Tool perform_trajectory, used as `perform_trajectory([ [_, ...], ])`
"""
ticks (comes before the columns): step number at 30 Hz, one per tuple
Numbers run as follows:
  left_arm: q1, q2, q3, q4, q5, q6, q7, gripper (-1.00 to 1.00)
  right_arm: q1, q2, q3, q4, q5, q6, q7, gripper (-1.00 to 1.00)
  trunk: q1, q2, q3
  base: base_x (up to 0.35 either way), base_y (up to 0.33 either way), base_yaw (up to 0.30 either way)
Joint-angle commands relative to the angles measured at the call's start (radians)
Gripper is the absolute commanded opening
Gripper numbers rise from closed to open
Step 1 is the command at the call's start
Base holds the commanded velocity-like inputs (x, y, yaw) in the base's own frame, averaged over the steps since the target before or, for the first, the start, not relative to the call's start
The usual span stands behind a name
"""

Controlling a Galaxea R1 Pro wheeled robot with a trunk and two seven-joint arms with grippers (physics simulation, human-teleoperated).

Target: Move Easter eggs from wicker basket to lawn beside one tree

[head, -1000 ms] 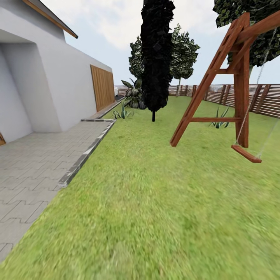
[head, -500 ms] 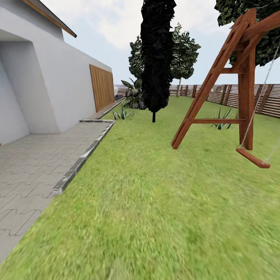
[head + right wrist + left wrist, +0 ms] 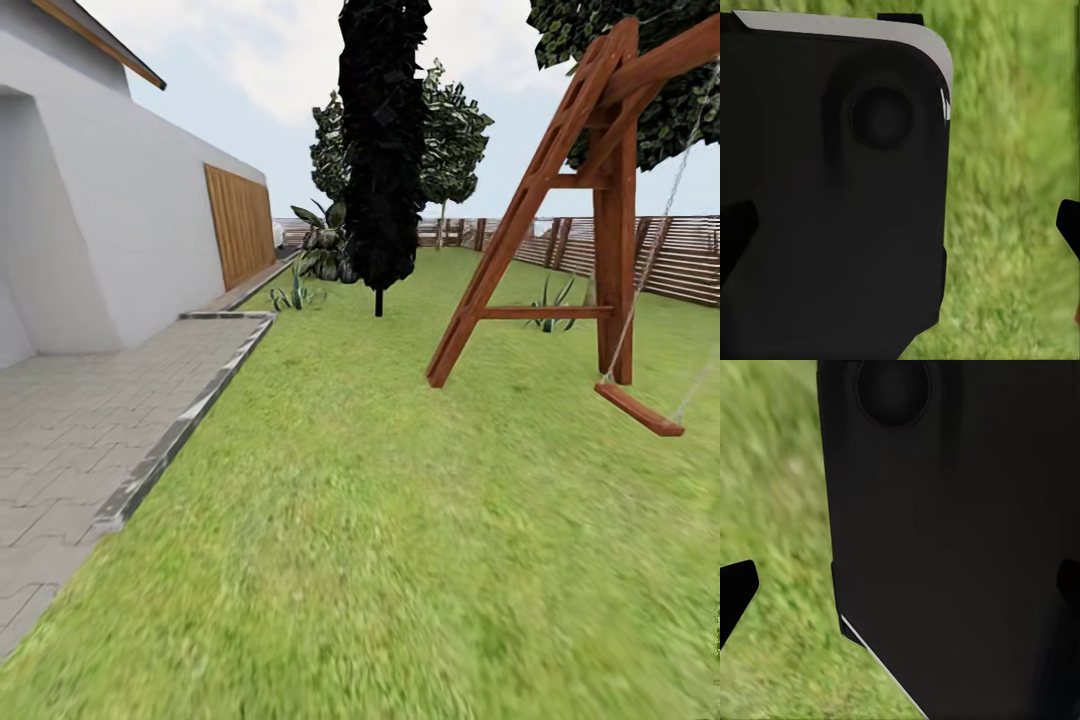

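The whole head view has slid since the earlier pictures: the house wall and paving sit further toward the left edge and the swing frame has drawn closer, so the camera has moved, not the things. The lawn (image 3: 360, 520) spreads across the foreground, mottled green and blurred. At left, grey paving (image 3: 70, 440) with a stone kerb runs beside the white house wall (image 3: 110, 240), which carries a wooden slatted panel (image 3: 240, 225). Ahead stands an all-black columnar tree (image 3: 383, 150), and behind it a tree (image 3: 452, 140) with a thin pale trunk and a rounded leafy crown, near the brown slatted fence (image 3: 640, 255) that closes the garden. At right a wooden swing frame (image 3: 560, 200) stands on the grass, its seat (image 3: 640, 408) hanging tilted on metal chains.

In the left wrist view, the left gripper (image 3: 900, 592) has dark fingertips at opposite edges of the picture, set wide apart with nothing between them, before a black robot body panel (image 3: 952, 547) and grass. The right gripper (image 3: 900, 232) is likewise spread wide and empty, over grass, beside a black panel with a pale rim (image 3: 832, 195).
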Motion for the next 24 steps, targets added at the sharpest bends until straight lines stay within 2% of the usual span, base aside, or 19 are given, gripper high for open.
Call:
perform_trajectory([
  [1, 0.001, 0.0, 0.0, -0.003, 0.0, 0.001, 0.0, 1.0, -0.001, 0.0, 0.0, 0.001, 0.001, 0.0, 0.0, 1.0, 0.001, 0.0, -0.001, 0.334, 0.0, -0.241],
  [7, 0.001, 0.0, 0.0, -0.002, 0.0, 0.001, 0.0, 1.0, -0.001, 0.0, 0.0, 0.001, 0.001, 0.0, 0.0, 1.0, 0.001, 0.0, -0.001, 0.334, 0.0, -0.109],
  [24, 0.001, 0.0, 0.0, -0.002, 0.0, 0.001, 0.0, 1.0, -0.001, 0.0, 0.0, 0.001, 0.001, 0.0, 0.0, 1.0, 0.001, 0.0, -0.001, 0.334, 0.0, -0.002],
])
